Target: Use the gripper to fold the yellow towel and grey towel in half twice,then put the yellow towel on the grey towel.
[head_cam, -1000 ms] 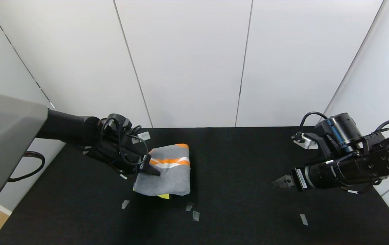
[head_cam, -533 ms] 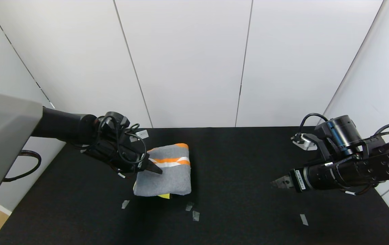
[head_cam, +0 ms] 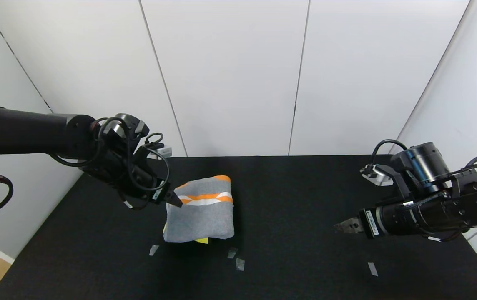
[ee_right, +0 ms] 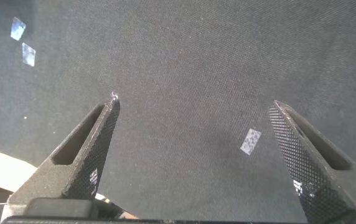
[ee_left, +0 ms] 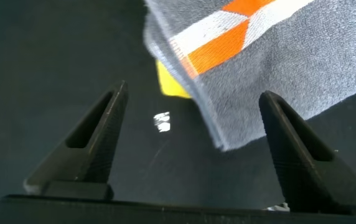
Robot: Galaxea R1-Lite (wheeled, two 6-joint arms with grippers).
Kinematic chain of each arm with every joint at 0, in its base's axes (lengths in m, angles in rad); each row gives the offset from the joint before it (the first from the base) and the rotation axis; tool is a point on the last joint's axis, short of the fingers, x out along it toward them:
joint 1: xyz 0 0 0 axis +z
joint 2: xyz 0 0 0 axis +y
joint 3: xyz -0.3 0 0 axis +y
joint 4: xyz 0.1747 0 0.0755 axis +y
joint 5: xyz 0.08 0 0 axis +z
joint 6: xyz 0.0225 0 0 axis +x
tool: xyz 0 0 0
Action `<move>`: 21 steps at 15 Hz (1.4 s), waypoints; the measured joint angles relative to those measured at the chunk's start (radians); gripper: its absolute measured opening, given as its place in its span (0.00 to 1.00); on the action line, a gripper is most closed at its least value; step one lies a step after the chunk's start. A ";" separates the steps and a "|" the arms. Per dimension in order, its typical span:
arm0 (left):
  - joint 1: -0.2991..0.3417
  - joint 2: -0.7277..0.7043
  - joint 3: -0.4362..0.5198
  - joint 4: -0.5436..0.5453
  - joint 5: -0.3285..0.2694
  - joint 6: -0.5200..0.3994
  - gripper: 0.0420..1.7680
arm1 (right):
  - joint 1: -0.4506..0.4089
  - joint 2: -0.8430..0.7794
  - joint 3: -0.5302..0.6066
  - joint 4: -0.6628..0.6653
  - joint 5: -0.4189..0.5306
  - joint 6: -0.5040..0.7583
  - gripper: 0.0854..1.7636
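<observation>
Item 1, left gripper (head_cam: pixel 174 200): I am holding it wide open and empty just off the near-left corner of the grey towel (head_cam: pixel 201 210), clear of the fold.

Item 2, yellow towel (head_cam: pixel 200 240): lying beneath the grey towel, only slivers peeking out, so the stacking order looks reversed.

Item 3, right gripper (head_cam: pixel 344 227): I am parking it fully open, empty, well apart from both towels.

Yellow towel (head_cam: pixel 200 240) mostly hidden, prob. under grey towel (head_cam: pixel 201 216).
</observation>
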 joint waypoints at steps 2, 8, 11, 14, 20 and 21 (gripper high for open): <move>-0.020 -0.052 0.011 0.004 0.042 0.001 0.87 | -0.001 -0.025 0.010 0.000 -0.005 0.000 0.97; -0.048 -0.277 0.139 -0.012 0.011 -0.007 0.92 | -0.009 -0.160 0.105 -0.080 -0.127 0.003 0.97; -0.055 -0.419 0.226 -0.013 -0.009 -0.016 0.94 | -0.028 -0.272 0.160 -0.089 -0.143 0.005 0.97; -0.060 -0.579 0.320 -0.013 -0.014 -0.021 0.95 | -0.042 -0.403 0.210 -0.090 -0.170 0.007 0.97; -0.063 -0.931 0.512 -0.011 -0.003 -0.012 0.96 | -0.071 -0.687 0.316 -0.089 -0.175 0.009 0.97; -0.063 -0.992 0.541 -0.009 -0.002 -0.012 0.96 | -0.075 -0.739 0.335 -0.088 -0.175 0.009 0.97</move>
